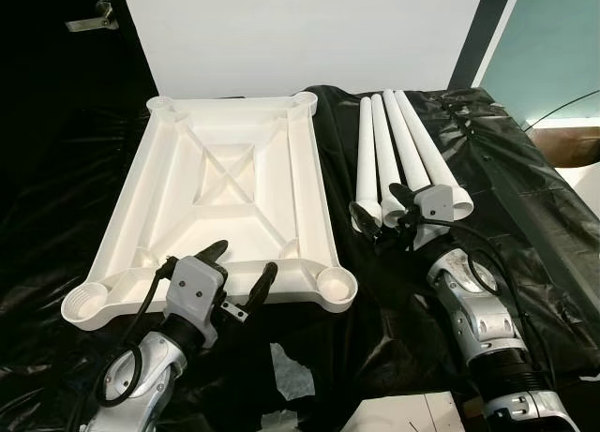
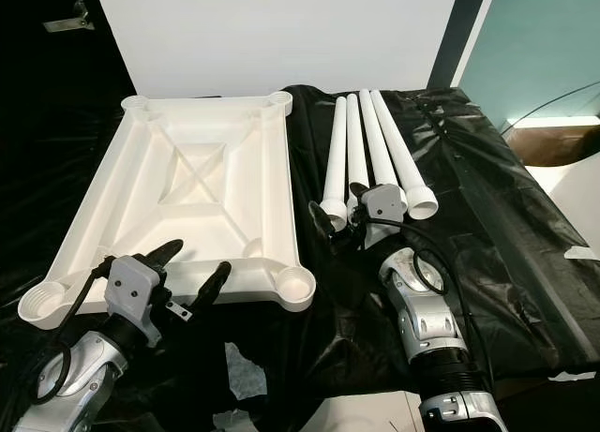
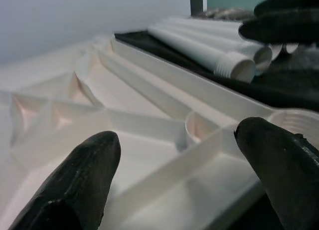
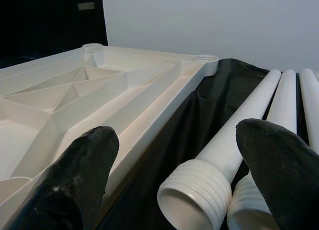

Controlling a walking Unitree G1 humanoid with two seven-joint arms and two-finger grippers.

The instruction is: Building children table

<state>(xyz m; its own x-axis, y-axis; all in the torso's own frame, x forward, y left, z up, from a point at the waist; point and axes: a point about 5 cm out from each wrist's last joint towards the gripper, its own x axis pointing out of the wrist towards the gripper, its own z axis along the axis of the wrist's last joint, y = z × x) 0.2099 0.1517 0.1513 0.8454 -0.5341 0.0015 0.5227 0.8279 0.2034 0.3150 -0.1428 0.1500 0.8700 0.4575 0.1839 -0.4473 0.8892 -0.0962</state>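
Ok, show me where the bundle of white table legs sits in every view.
Left eye view: table legs, right of the upturned tabletop, above the right gripper.
Right eye view: centre, again right of the tabletop.
Left wrist view: upper right, beyond the tabletop rim.
Right wrist view: lower right, threaded ends nearest.
Shared landmark: the tabletop.

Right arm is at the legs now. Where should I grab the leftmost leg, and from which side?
Grip the leftmost leg on its smooth shaft just beyond the threaded end, coming from above with the right gripper open across it. It lies flat against its neighbour, so the free side toward the tabletop gives one finger room.
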